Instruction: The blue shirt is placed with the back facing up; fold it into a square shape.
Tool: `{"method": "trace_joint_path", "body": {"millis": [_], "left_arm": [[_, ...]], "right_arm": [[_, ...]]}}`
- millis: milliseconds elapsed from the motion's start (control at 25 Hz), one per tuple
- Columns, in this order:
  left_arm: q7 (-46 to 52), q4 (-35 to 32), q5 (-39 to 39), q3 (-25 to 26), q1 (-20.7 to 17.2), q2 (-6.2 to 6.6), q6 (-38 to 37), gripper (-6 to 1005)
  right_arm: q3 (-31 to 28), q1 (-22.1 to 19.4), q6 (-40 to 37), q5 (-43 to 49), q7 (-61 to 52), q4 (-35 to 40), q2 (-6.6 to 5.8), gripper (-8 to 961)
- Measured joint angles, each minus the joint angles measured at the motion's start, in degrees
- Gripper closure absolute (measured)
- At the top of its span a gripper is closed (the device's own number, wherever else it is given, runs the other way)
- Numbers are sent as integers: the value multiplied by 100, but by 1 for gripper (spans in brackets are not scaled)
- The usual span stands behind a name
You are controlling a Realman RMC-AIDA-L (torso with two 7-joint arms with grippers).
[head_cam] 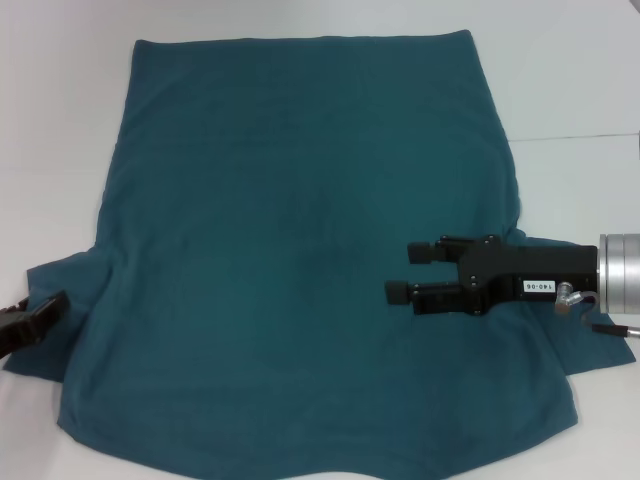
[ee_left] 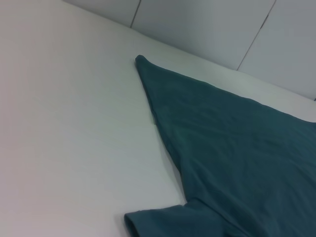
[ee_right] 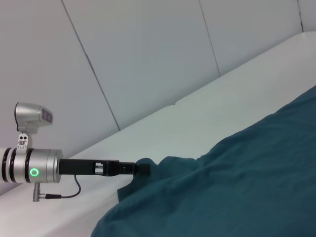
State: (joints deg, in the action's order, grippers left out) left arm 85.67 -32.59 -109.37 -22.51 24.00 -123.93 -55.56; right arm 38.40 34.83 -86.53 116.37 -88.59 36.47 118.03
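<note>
The shirt [head_cam: 300,260] lies spread flat on the white table [head_cam: 570,80], plain side up, its straight hem toward the far edge and its sleeves and collar end toward the near edge; that layout puts each sleeve within reach of one arm, which suits a first fold of the sides inward. The left gripper [head_cam: 30,322] sits at the left sleeve near the table's left edge, its fingers at the sleeve's outer edge in the right wrist view, apparently to take hold there; whether its jaws are closed on the cloth I cannot tell. The right gripper [head_cam: 415,272] reaches in level from the right edge, fingers pointing left across the shirt, over the body just inside the right sleeve. Its jaws stand spread, with nothing between them, so it looks poised rather than gripping.
</note>
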Motion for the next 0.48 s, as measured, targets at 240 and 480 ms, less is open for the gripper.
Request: {"method": "trace_joint_path", "body": {"millis": [240,480], "left_arm": [[19,-7,-14,-4,-1,0,2,645],[20,-22,-13,-8,6,2,2,847]], "right_arm": [[0,-11,-8,-6,0,0,0,53],[0,-11,-12,-21,0,0,3,54]]}}
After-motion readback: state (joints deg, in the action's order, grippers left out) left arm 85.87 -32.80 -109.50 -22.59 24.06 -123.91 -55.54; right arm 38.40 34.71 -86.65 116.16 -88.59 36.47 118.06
